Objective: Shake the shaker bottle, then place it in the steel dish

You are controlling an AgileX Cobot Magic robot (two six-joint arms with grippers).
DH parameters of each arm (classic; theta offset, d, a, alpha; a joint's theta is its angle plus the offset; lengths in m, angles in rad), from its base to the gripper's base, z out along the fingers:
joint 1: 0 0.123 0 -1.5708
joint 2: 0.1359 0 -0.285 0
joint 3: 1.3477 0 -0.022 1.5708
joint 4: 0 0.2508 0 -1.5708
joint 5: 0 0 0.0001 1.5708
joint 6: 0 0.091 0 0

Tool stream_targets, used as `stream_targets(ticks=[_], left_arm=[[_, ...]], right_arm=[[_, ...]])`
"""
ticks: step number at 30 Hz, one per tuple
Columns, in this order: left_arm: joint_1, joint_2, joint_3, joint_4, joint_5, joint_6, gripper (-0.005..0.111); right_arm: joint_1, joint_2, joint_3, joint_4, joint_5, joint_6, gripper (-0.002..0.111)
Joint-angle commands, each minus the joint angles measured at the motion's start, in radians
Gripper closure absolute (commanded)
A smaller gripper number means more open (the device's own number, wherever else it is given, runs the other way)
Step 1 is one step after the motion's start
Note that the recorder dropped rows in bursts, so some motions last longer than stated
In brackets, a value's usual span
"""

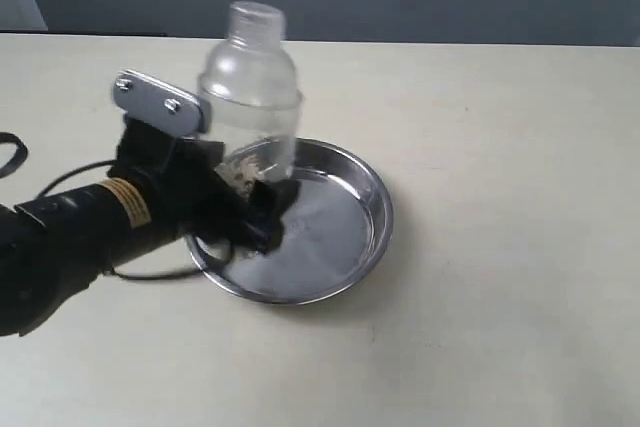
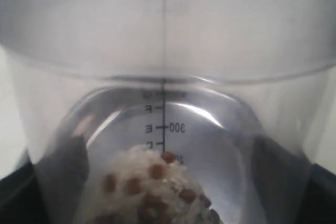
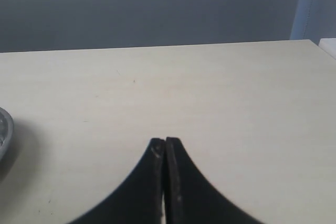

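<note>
The shaker bottle stands upright over the back left part of the steel dish, its narrow cap on top. My left gripper is shut on the bottle's lower body, one black finger in front of it. Whether the base touches the dish floor I cannot tell, because the gripper hides it. In the left wrist view the clear bottle fills the picture, with brown granules heaped inside and a dark finger on each side. My right gripper is shut on nothing over bare table, out of the exterior view.
The pale table runs back to a dark wall. A black cable loops at the left edge, and another trails under my left arm beside the dish. A sliver of the dish rim shows in the right wrist view.
</note>
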Motion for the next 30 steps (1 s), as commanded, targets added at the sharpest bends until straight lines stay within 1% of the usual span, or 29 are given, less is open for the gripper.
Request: stream_targets(ticks=[1,2,3,4,5,6,7,8,9,10,11,12,13,15,16,17,18,19,20,21,22,23,24,25,26,27,28,29,30], left_arm=[[-0.016,-0.013,0.016,-0.125,-0.103,-0.071,0.106],[-0.019,-0.009,0.016,-0.24,-0.118,-0.094,0.106],[-0.03,-0.016,0.016,-0.189,-0.109,-0.068,0.106],[-0.048,-0.026,0.016,0.097,-0.083,-0.022,0.106],[-0.051,-0.034,0.016,0.269,-0.072,-0.004,0.106],[-0.046,-0.034,0.016,0.264,-0.075,-0.031,0.106],[-0.021,-0.025,0.016,0.064,-0.093,-0.041,0.106],[-0.01,-0.018,0.016,-0.188,-0.106,-0.048,0.106],[-0.011,-0.018,0.016,-0.277,-0.109,-0.053,0.106],[-0.027,-0.029,0.016,-0.118,-0.078,-0.007,0.106],[-0.041,-0.037,0.016,0.099,-0.044,0.027,0.106],[-0.049,-0.041,0.016,0.285,-0.027,0.014,0.106],[-0.045,-0.041,0.016,0.263,-0.048,-0.042,0.106],[-0.021,-0.024,0.016,-0.138,-0.104,-0.122,0.106],[-0.03,-0.023,0.016,-0.17,-0.114,-0.118,0.106],[-0.045,-0.026,0.016,-0.005,-0.109,-0.032,0.106],[-0.054,-0.026,0.016,0.262,-0.087,0.042,0.106],[-0.054,-0.024,0.016,0.28,-0.091,0.028,0.106],[-0.047,-0.015,0.016,0.096,-0.111,-0.011,0.106],[-0.036,-0.001,0.016,-0.158,-0.132,-0.032,0.106],[-0.04,0.004,0.016,-0.262,-0.143,-0.055,0.106],[-0.055,0.002,0.016,-0.125,-0.118,-0.004,0.106],[-0.073,-0.004,0.016,0.072,-0.079,0.035,0.106],[-0.086,-0.004,0.016,0.237,-0.068,0.004,0.106],[-0.088,-0.004,0.016,0.3,-0.094,-0.08,0.106],[-0.086,-0.002,0.016,0.268,-0.126,-0.112,0.106],[-0.081,-0.007,0.012,0.198,-0.171,-0.1,0.106],[-0.076,-0.028,0.002,0.15,-0.25,-0.078,0.106],[-0.077,-0.062,-0.009,0.147,-0.284,-0.065,0.106]], right_arm=[[0.001,-0.004,0.002,-0.002,-0.011,-0.002,0.109],[0.001,-0.004,0.002,-0.002,-0.011,-0.002,0.109],[0.001,-0.004,0.002,-0.002,-0.011,-0.002,0.109],[0.001,-0.004,0.002,-0.002,-0.011,-0.002,0.109],[0.001,-0.004,0.002,-0.002,-0.011,-0.002,0.109],[0.001,-0.004,0.002,-0.002,-0.011,-0.002,0.109],[0.001,-0.004,0.002,-0.002,-0.011,-0.002,0.109],[0.001,-0.004,0.002,-0.002,-0.011,-0.002,0.109],[0.001,-0.004,0.002,-0.002,-0.011,-0.002,0.109],[0.001,-0.004,0.002,-0.002,-0.011,-0.002,0.109],[0.001,-0.004,0.002,-0.002,-0.011,-0.002,0.109],[0.001,-0.004,0.002,-0.002,-0.011,-0.002,0.109],[0.001,-0.004,0.002,-0.002,-0.011,-0.002,0.109],[0.001,-0.004,0.002,-0.002,-0.011,-0.002,0.109],[0.001,-0.004,0.002,-0.002,-0.011,-0.002,0.109],[0.001,-0.004,0.002,-0.002,-0.011,-0.002,0.109],[0.001,-0.004,0.002,-0.002,-0.011,-0.002,0.109],[0.001,-0.004,0.002,-0.002,-0.011,-0.002,0.109],[0.001,-0.004,0.002,-0.002,-0.011,-0.002,0.109],[0.001,-0.004,0.002,-0.002,-0.011,-0.002,0.109],[0.001,-0.004,0.002,-0.002,-0.011,-0.002,0.109],[0.001,-0.004,0.002,-0.002,-0.011,-0.002,0.109],[0.001,-0.004,0.002,-0.002,-0.011,-0.002,0.109],[0.001,-0.004,0.002,-0.002,-0.011,-0.002,0.109],[0.001,-0.004,0.002,-0.002,-0.011,-0.002,0.109],[0.001,-0.004,0.002,-0.002,-0.011,-0.002,0.109],[0.001,-0.004,0.002,-0.002,-0.011,-0.002,0.109],[0.001,-0.004,0.002,-0.002,-0.011,-0.002,0.109],[0.001,-0.004,0.002,-0.002,-0.011,-0.002,0.109]])
